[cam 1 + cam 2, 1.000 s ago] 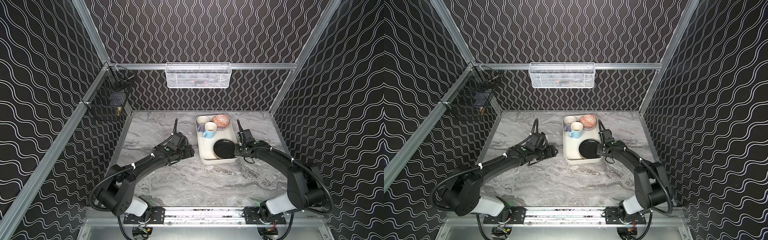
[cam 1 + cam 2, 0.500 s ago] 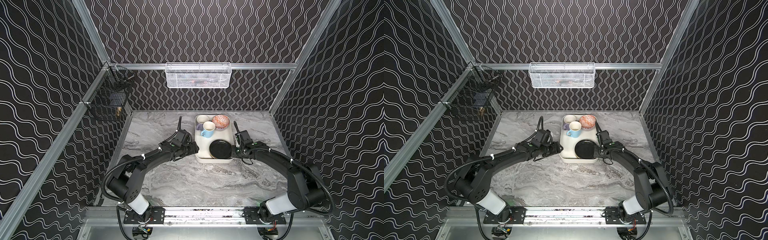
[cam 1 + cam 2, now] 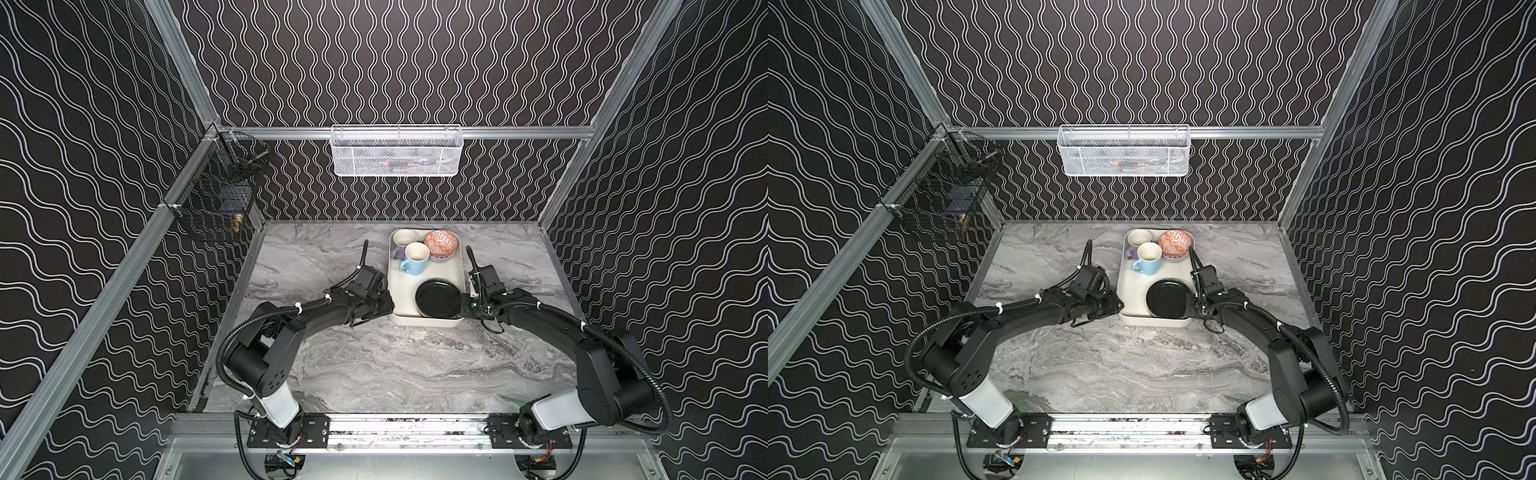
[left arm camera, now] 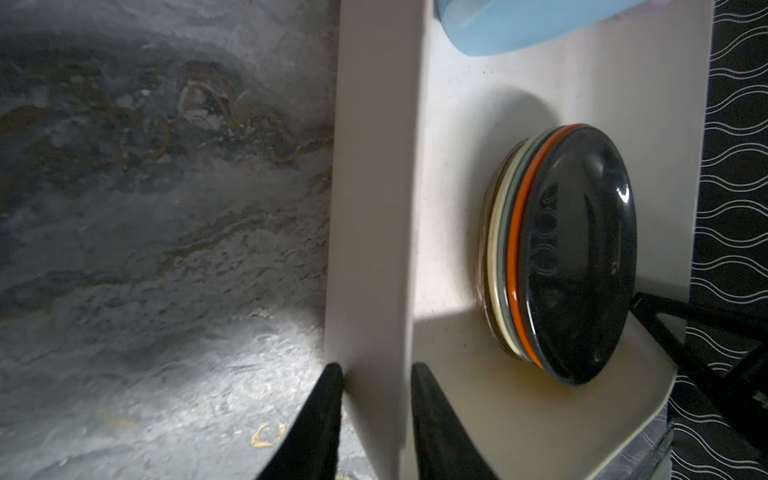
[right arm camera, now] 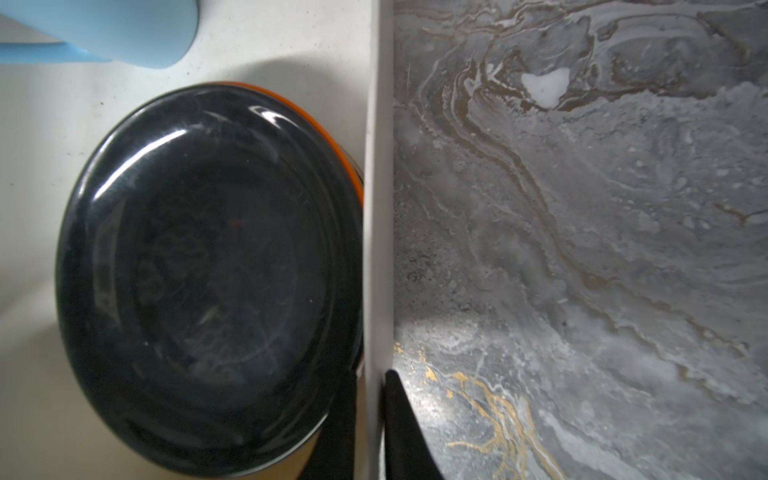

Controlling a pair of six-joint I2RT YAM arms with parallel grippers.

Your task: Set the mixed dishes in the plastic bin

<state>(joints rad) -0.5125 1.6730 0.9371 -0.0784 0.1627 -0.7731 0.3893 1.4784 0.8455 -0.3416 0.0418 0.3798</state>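
Left gripper (image 4: 376, 372) closing around side wall of plastic bin, right gripper (image 5: 371, 376) pinches opposite one, centre frame; black plate (image 3: 438, 298) inside

I am stretching the left arm (image 3: 307, 313) and right arm (image 3: 552, 322) low and forward, bowing them inward. My left gripper (image 4: 376, 372) is closing around one plastic bin (image 4: 370, 187) wall; my right gripper (image 5: 374, 376) is clamping the opposite wall.

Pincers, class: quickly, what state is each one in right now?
Left pincer: partly open around the bin wall, still closing.
Right pincer: closed on the bin's opposite wall.
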